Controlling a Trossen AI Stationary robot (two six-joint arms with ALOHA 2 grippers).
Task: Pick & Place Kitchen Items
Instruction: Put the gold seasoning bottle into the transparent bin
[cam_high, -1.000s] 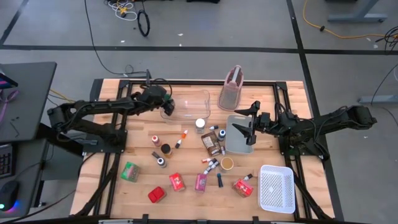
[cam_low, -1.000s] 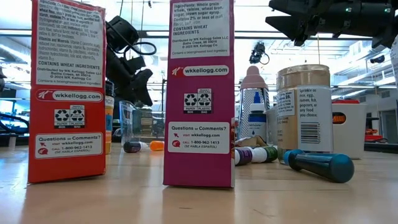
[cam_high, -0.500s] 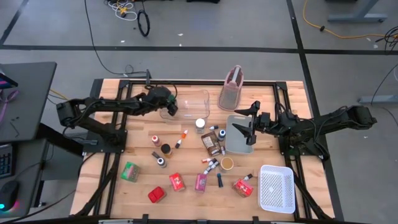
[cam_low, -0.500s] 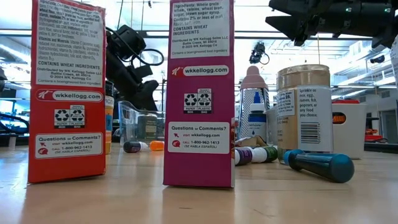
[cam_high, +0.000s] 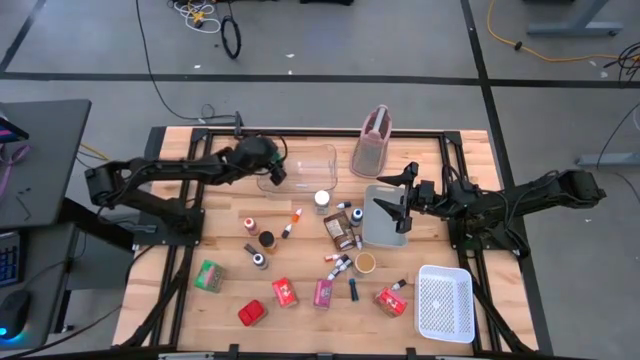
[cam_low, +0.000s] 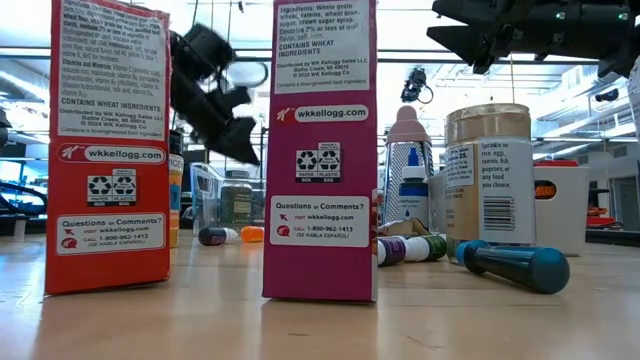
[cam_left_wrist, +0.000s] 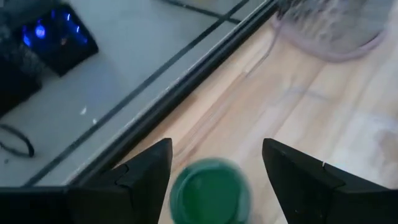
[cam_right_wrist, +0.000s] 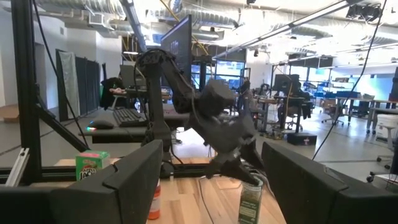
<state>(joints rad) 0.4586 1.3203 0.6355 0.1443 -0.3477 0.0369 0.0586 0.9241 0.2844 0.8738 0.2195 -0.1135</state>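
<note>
1. Since the earlier frames the left gripper (cam_high: 272, 176) has risen a little above the clear plastic bin (cam_high: 318, 157); its fingers (cam_left_wrist: 146, 171) stand apart on either side of a small green-lidded spice jar (cam_left_wrist: 209, 191) without pressing it, so the jaws are released.
2. Green-lidded spice jar: upright inside the clear plastic bin at its left end; the right wrist view shows it (cam_right_wrist: 250, 200) directly under the left gripper (cam_right_wrist: 239, 163).
3. Remaining kitchen items: scattered over the middle of the wooden table (cam_high: 190, 310).
   - Tall red packet (cam_low: 107, 145) and tall pink packet (cam_low: 322, 148) stand upright near the front edge.
   - Green packet (cam_high: 209, 275) lies to the left of them.
   - Tan-lidded spice jar (cam_low: 489, 175) stands upright, with a dark blue-capped bottle (cam_low: 513, 266) lying on its side in front of it.
4. Right gripper (cam_high: 397, 201): hovers with its jaws spread wide over the grey flat tray (cam_high: 383, 218), holding nothing.
5. Pinkish jug (cam_high: 372, 143): upright beside the bin's right end.
6. White mesh basket (cam_high: 444, 302): at the front right corner.
</note>
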